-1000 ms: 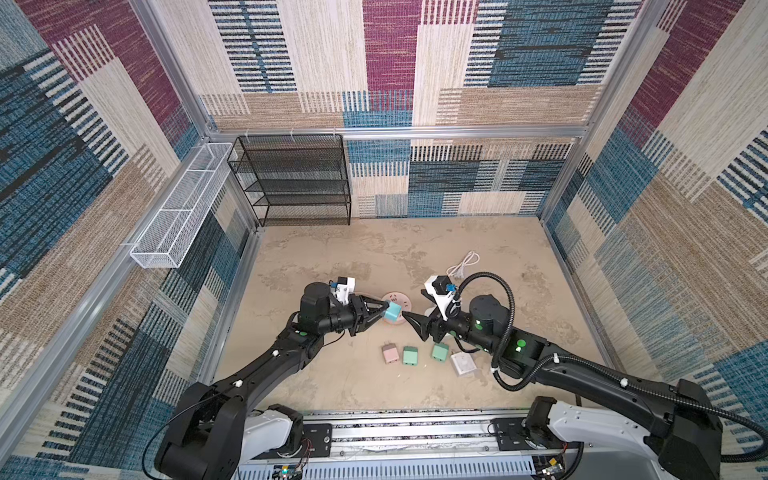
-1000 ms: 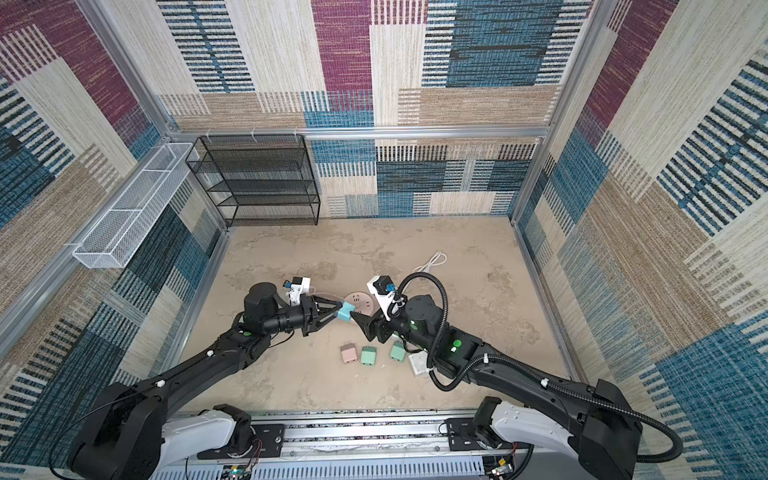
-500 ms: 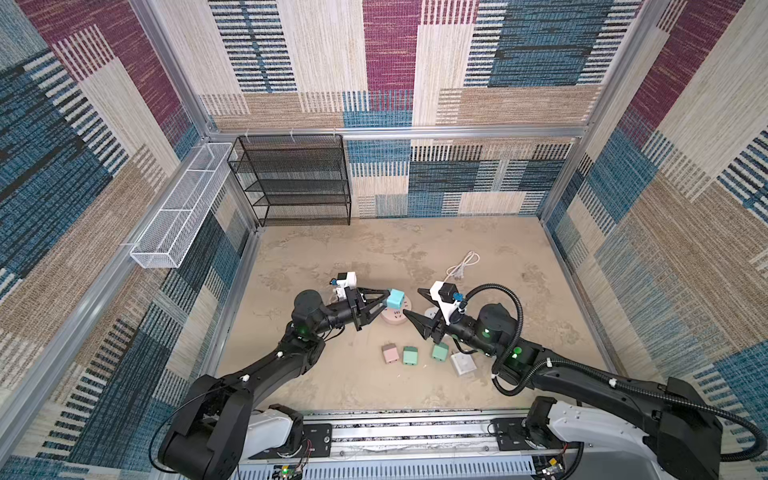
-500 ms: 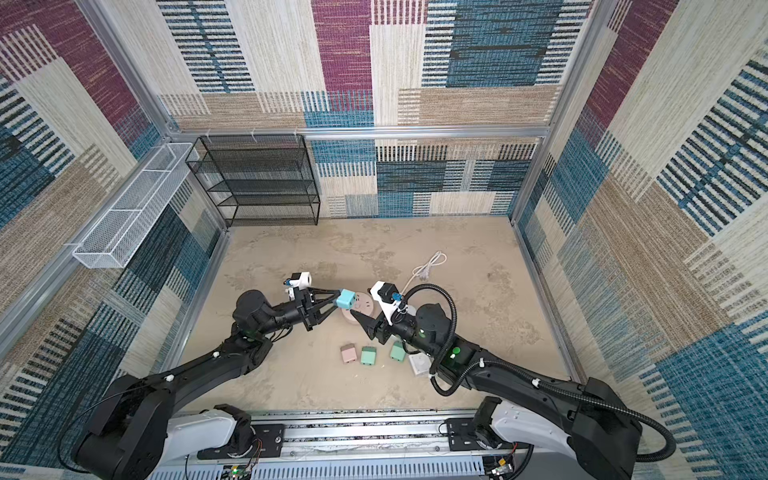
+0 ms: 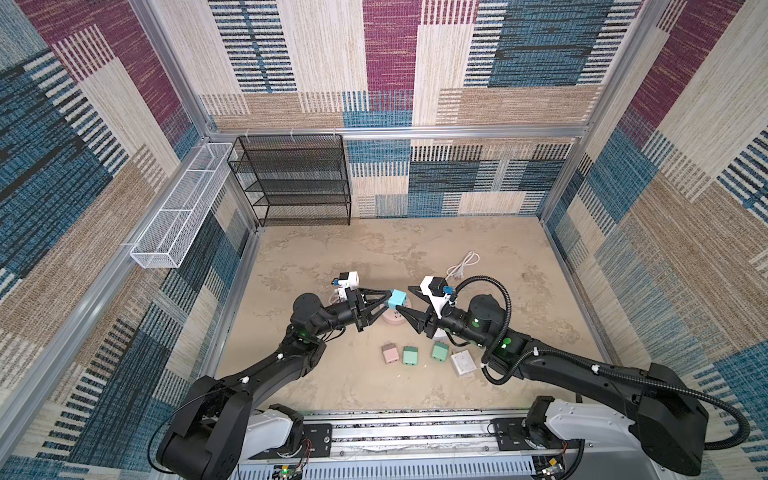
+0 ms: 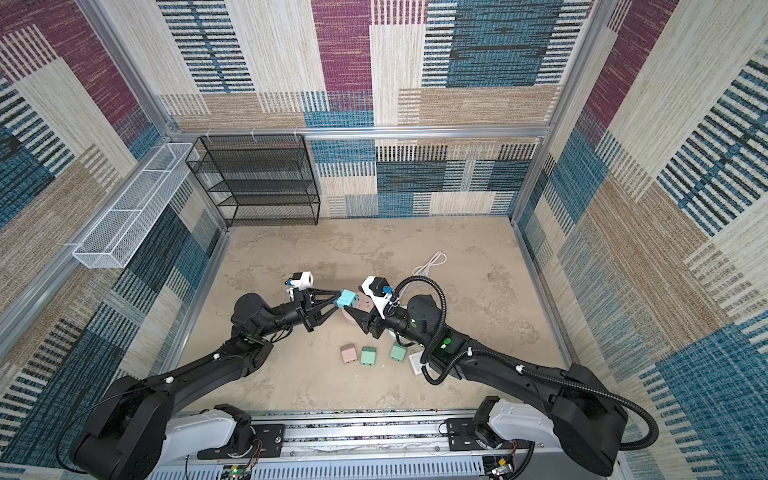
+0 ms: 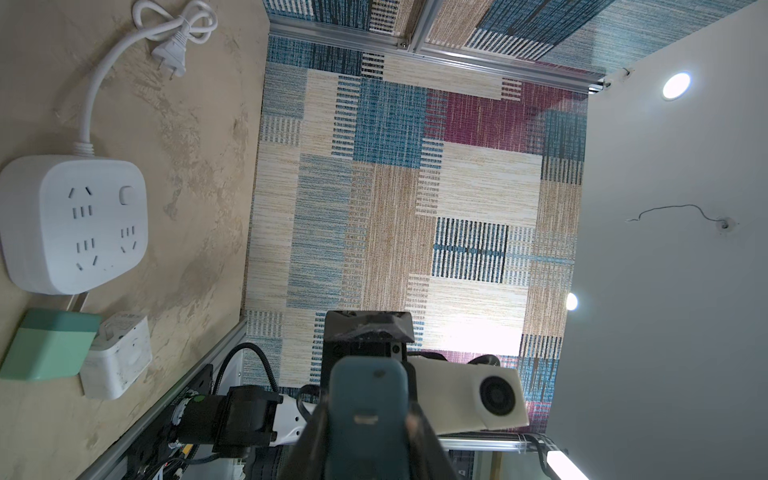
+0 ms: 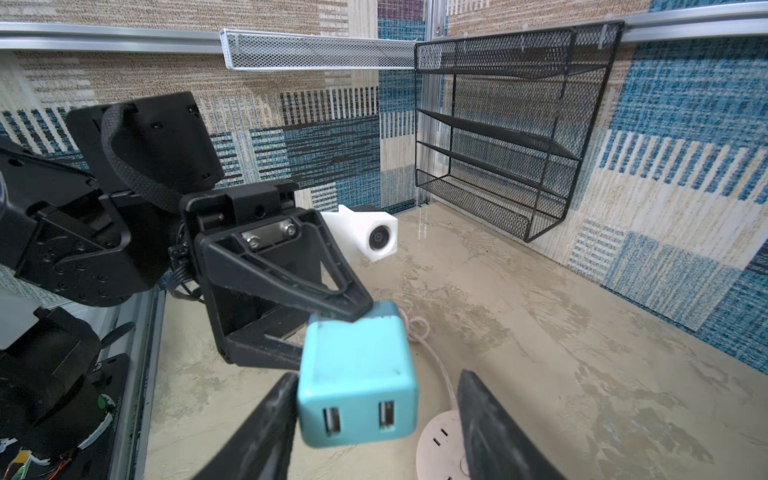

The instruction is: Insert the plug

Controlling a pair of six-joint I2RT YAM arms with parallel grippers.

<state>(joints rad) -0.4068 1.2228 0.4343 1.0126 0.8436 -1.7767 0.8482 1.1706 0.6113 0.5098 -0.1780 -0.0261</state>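
Note:
The plug (image 5: pixel 398 298) (image 6: pixel 347 299) is a light blue cube charger with two USB ports on its face (image 8: pixel 357 382). My left gripper (image 5: pixel 390 300) (image 7: pixel 368 419) is shut on it and holds it in the air above a round pinkish socket (image 5: pixel 391 319) (image 8: pixel 440 440). My right gripper (image 5: pixel 403 297) (image 8: pixel 376 380) faces it, open, with its jaws on either side of the cube. One finger (image 8: pixel 282 399) touches the cube's side. The other finger (image 8: pixel 478 407) stands a clear gap away.
A pink charger (image 5: pixel 390 353), two green ones (image 5: pixel 409 355) (image 5: pixel 439 351) and a white one (image 5: pixel 463 362) lie on the floor nearer the rail. A white square power strip (image 7: pixel 75 224) and its cord (image 5: pixel 461 266) lie by the right arm. A black mesh shelf (image 5: pixel 291 178) stands at the back wall.
The left gripper has lifted the blue plug a little and brought it toward the right gripper. The right gripper's jaws have narrowed around the plug.

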